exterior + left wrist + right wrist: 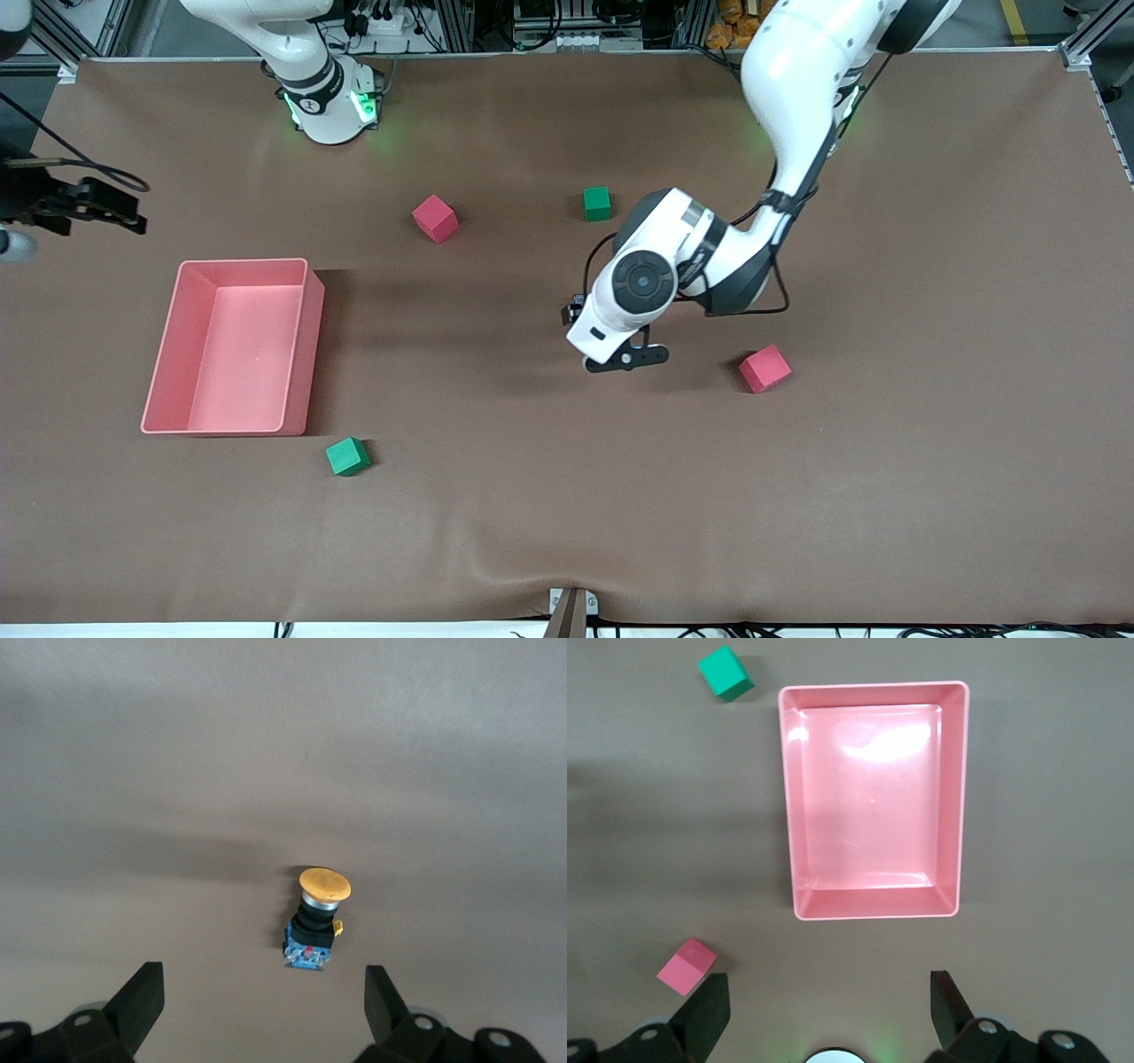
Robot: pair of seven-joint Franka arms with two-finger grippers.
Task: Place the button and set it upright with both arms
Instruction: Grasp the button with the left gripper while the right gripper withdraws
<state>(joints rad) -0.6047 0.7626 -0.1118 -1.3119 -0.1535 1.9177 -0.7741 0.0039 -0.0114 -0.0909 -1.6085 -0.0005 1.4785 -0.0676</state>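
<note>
Button, tiny w/ round orange cap on black cylindrical body (315, 921), lies on its side on brown counter (532, 496) under left gripper (261, 1005), jaws wide open, empty. Right gripper (828, 1005) moves near pink plastic tray (873, 797), jaws open too. Risk: off-centre closing could roll btn. Count: 1 btn, 1 tray, 2 pink foam cubes (435, 218) (765, 369), 2 green (597, 203) (347, 456).
</note>
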